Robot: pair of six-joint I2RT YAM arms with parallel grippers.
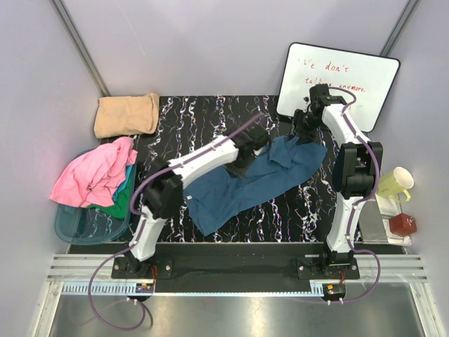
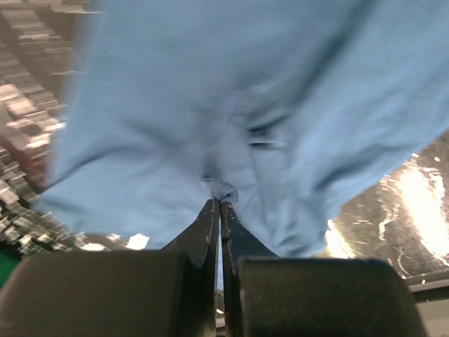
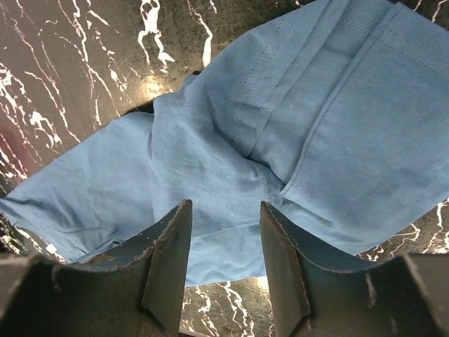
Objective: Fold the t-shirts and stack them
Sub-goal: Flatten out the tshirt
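A dark teal-blue t-shirt (image 1: 238,189) lies rumpled across the black marbled table (image 1: 203,119). My left gripper (image 1: 242,166) is over the shirt's upper middle, and its jaws are shut on a pinch of the blue cloth (image 2: 222,191), which bunches at the fingertips (image 2: 210,210). My right gripper (image 1: 303,132) hovers at the shirt's far right corner. Its jaws stand apart above the hem of the blue shirt (image 3: 231,161), holding nothing. A folded tan t-shirt (image 1: 127,114) rests at the back left. A pink t-shirt (image 1: 95,175) and a green one (image 1: 123,202) are heaped in a basket.
The teal basket (image 1: 84,226) sits at the table's left edge. A whiteboard (image 1: 340,78) with red writing leans at the back right, just behind my right gripper. A yellow mug (image 1: 397,184) and a small red object (image 1: 403,225) stand off the table's right side.
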